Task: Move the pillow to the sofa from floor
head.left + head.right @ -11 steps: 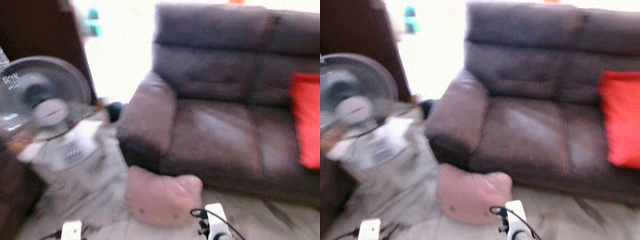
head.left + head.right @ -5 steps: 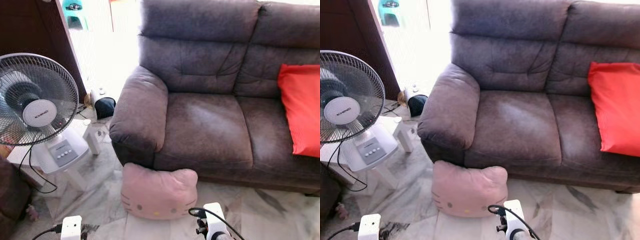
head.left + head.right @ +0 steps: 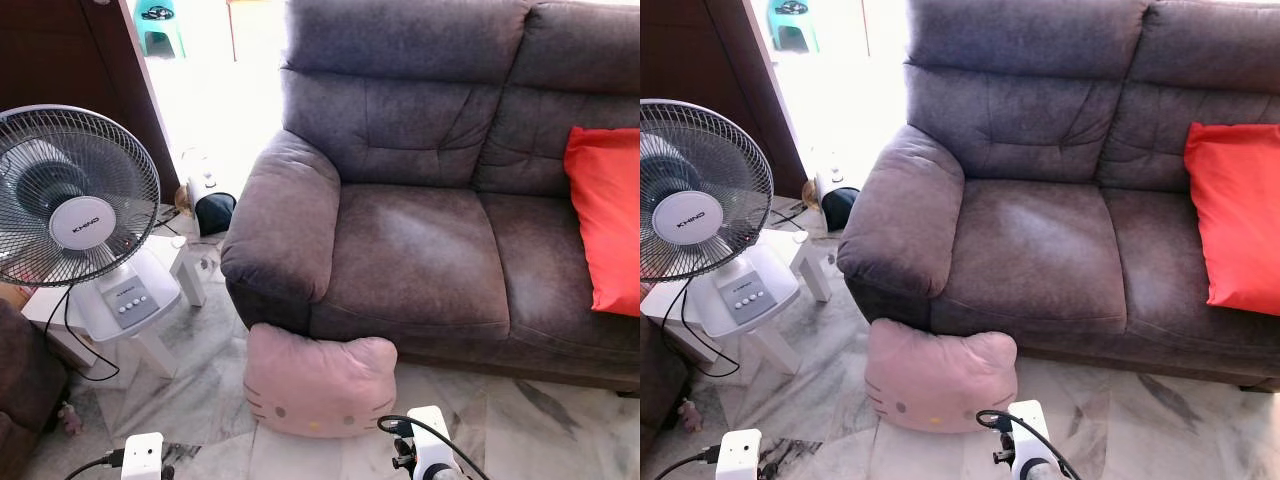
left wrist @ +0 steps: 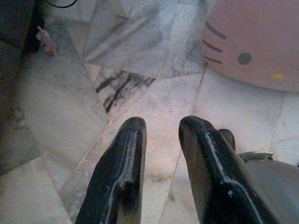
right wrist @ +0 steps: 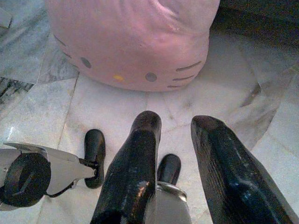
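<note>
The brown sofa (image 3: 430, 190) fills the view from 12 to 3 o'clock, a red cushion (image 3: 607, 220) on its seat at 3. A fan (image 3: 75, 200) stands at 9. The pink pillow (image 3: 318, 380) sits on the marble floor (image 3: 200, 400) at 6 — against the sofa's front. Left pincer (image 4: 161, 128) and right pincer (image 5: 176, 123) hang above the floor, both spread, holding nothing.

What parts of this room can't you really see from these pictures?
- Red cushion: right side cut off by the left eye view's edge.
- Pink cat-face pillow: its back, leaning on the sofa, faces away.
- Fan: the grille's left part is cut off.
</note>
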{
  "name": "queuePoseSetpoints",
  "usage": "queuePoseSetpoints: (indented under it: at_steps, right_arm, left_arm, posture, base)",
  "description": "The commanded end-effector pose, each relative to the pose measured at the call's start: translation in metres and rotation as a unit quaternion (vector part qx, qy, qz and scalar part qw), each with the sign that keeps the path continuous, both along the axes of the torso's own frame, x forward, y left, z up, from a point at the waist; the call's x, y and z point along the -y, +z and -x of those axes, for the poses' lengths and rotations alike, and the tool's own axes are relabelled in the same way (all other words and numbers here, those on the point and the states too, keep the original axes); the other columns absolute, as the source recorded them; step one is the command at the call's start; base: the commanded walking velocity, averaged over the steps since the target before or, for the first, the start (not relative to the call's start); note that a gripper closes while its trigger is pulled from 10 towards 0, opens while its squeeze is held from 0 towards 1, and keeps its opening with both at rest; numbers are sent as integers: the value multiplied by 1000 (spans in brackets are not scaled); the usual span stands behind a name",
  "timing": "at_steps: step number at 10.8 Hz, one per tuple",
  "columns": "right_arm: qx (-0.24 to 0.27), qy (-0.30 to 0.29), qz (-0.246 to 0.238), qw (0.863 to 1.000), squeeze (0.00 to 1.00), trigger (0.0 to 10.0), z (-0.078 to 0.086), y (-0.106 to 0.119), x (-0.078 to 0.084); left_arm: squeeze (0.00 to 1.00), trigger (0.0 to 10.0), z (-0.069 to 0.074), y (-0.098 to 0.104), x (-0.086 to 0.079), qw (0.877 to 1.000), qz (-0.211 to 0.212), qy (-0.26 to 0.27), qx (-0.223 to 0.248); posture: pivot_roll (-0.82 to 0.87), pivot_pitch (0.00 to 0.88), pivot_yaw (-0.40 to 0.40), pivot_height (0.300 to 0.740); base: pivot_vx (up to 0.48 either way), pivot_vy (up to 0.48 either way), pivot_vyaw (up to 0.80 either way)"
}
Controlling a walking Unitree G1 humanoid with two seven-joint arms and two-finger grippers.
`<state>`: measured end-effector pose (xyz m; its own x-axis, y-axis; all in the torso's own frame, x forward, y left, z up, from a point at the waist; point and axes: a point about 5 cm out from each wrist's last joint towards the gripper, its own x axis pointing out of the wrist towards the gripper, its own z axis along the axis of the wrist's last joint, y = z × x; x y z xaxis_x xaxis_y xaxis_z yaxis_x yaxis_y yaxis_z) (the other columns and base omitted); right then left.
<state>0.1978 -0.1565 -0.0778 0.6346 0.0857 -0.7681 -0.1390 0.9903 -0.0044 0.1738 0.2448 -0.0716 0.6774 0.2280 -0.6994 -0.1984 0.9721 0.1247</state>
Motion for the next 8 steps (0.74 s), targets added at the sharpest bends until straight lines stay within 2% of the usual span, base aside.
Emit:
queuePoseSetpoints:
  at_steps: [1,4,5,6,8]
  right_arm:
    - [-9,-6,-4,1000,0,10000,6,-3,3]
    - [-4,3,-5,1000,0,10000,6,-2,3]
    - [0,16,-2,1000,0,10000,3,-1,0]
    - [-1,-10,-18,1000,0,10000,4,-1,1]
    - [-3,3,-11,1000,0,10000,4,-2,0]
  left_arm:
    - [0,10000,10,-5,-3,1000,-2,4,-21]
    - [0,10000,12,-5,-4,1000,-3,0,-24]
    - [0,10000,11,-5,-4,1000,-2,0,-23]
    - [0,10000,10,-4,-3,1000,-2,0,-22]
    - [0,10000,10,-5,-2,1000,-2,1,-23]
  posture:
    - [140,66,8,740]
    - [131,46,11,740]
    - [131,52,12,740]
    - [134,60,12,740]
    - [136,67,11,740]
  base:
    - [244,0,0]
    - [240,0,0]
    - [255,0,800]
    - [270,0,0]
    - [272,0,0]
